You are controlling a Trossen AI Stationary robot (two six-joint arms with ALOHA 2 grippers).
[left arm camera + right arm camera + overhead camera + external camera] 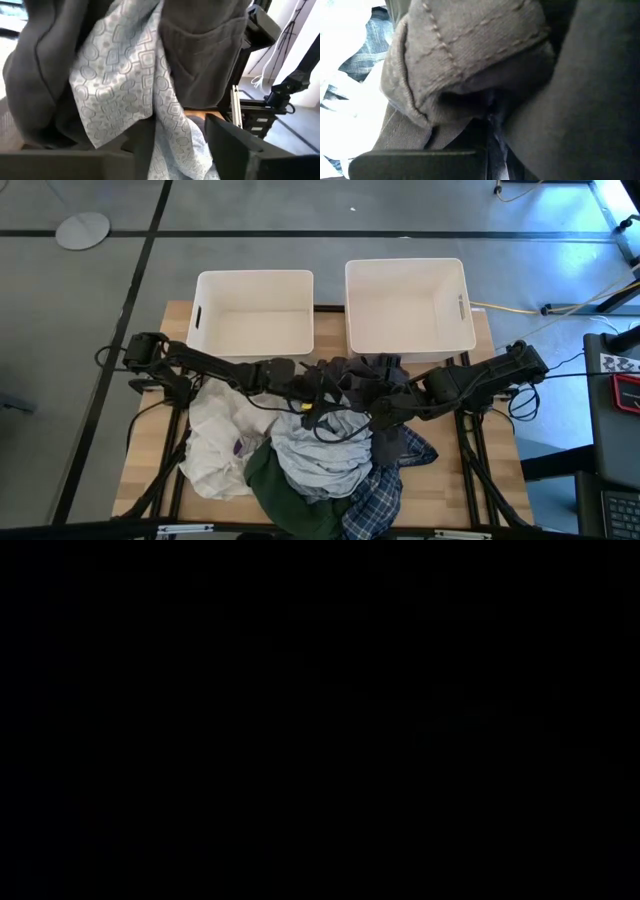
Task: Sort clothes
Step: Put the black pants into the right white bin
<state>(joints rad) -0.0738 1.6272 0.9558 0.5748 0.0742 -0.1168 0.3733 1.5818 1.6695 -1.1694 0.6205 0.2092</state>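
Note:
The clothes lie heaped on the table's near half: a white garment (220, 442), a pale grey-blue patterned one (320, 452), a dark green one (272, 492) and a plaid shirt (385, 492). A dark grey garment (358, 375) is bunched up at the pile's far side, and my right gripper (380, 412) is shut on it. My left gripper (318, 402) reaches in level from the left, open. Its fingers stand on either side of a hanging fold of the patterned cloth (170, 125). The low view is black. My left gripper has the fold of patterned cloth (172, 145) hanging between its two fingers (225, 142); I cannot tell whether they touch it. My right gripper holds the dark grey garment near a stitched seam (445, 45), slanting down from the table's right. The bunched cloth hides the place of contact. The garment is raised above the pile.
Two white bins stand side by side at the table's far edge, the left one (203, 315) and the right one (468, 310). Bare wood shows at the table's near left corner (150, 470) and near right corner (470, 480).

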